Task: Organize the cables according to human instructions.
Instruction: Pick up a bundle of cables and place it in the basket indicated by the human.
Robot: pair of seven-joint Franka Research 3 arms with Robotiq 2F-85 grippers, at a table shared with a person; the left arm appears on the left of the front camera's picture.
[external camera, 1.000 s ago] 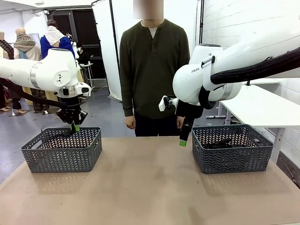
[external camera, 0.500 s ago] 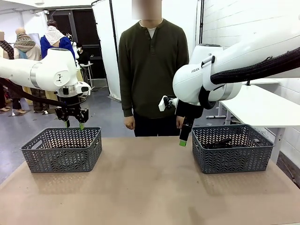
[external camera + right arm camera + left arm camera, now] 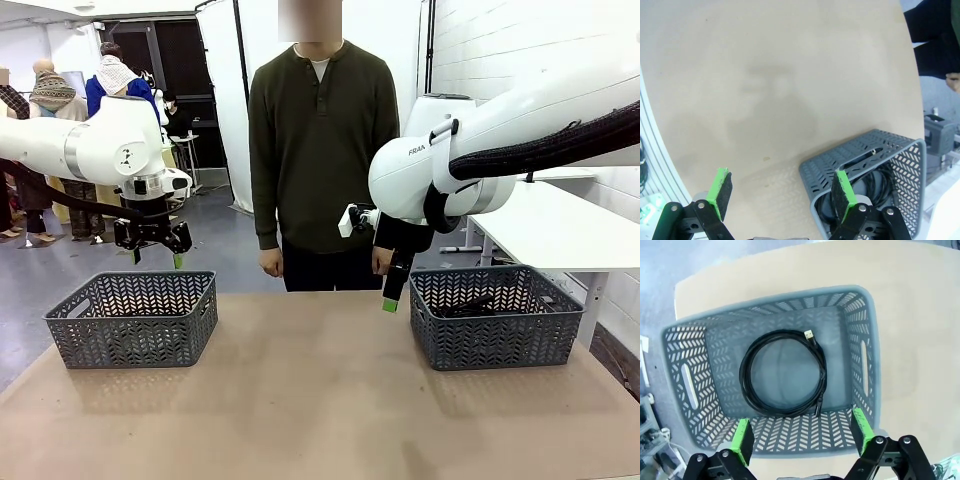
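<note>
Now the left gripper (image 3: 155, 255) hangs empty above the left basket (image 3: 132, 320), jaws spread wide, and one coiled cable (image 3: 783, 373) lies flat inside, its plug at one o'clock. The right gripper (image 3: 782, 200) is spread too, at nine o'clock of the right basket (image 3: 497, 317), which holds more cables (image 3: 880, 187). Best to lift straight up, clear of the rim.

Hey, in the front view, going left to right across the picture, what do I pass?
Left basket with the left pincer open above it → person → right pincer, open → right basket holding dark cables.
</note>
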